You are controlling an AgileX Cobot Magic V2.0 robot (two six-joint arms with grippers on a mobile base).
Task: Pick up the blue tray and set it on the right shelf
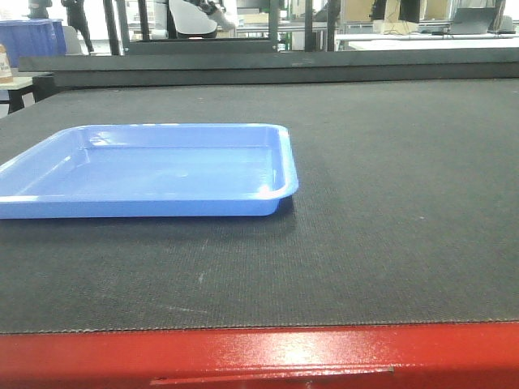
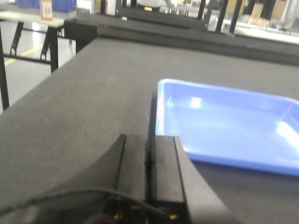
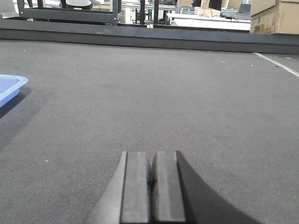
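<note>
The blue tray lies flat and empty on the dark-topped table, left of centre in the front view. In the left wrist view the blue tray sits ahead and to the right of my left gripper, whose fingers are pressed together with nothing between them, just short of the tray's near left corner. My right gripper is shut too, hovering over bare mat well to the right of the tray; only the blue tray's corner shows at the left edge there. The right shelf is out of view.
The table has a dark textured mat and a red front edge. A raised dark ledge runs along its far side. Darker blue bins stand at the back left. Cardboard boxes stand at the back right.
</note>
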